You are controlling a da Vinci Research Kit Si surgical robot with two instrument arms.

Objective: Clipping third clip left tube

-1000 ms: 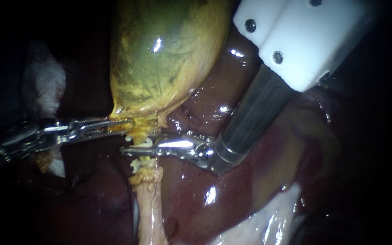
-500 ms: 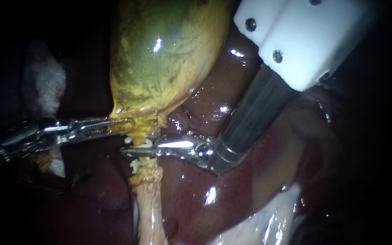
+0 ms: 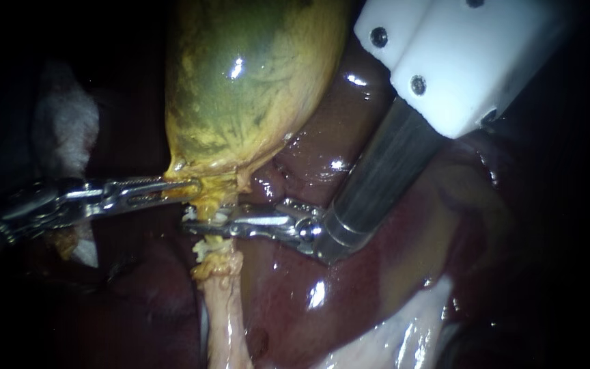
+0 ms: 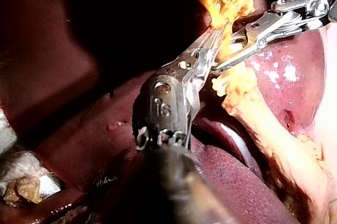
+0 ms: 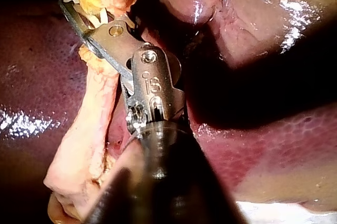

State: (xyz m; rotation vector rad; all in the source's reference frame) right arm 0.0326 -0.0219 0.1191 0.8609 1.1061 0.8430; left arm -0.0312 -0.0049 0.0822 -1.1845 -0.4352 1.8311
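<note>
Left instrument (image 3: pixel 189 186) comes in flat from the left. Its jaws are clamped on the yellow neck of the gallbladder (image 3: pixel 247 89), at the bottom end where it narrows. The left wrist view shows the same: the jaws are closed, with the tips buried in yellow tissue.

Right instrument (image 3: pixel 198 224) comes in from the upper right, a dark shaft (image 3: pixel 377 181) under a white housing (image 3: pixel 459 55) with two screws. Its jaws lie crosswise over the tube (image 3: pixel 223 307), just below the left instrument's grip. They are still open around the tube, with a gap between them. White bits of a clip (image 3: pixel 214 216) show between the jaws where they cross the tube. A second white clip (image 3: pixel 201 251) sits on the tube just under the jaws.

The tube hangs from the gallbladder neck and runs down over the liver (image 3: pixel 349 287), pale and yellowish. Only one tube shows, so I cannot tell whether it is the left one. In the right wrist view the tube passes beside the instrument's wrist and under its jaws.

Writing: a stamped mark (image 4: pixel 162 109) sits on the left instrument's wrist block, and there is one on the right's as well.

A white gauze-like lump (image 3: pixel 66 130) lies well apart from the jaws, in the dark above the left instrument's shaft.
</note>
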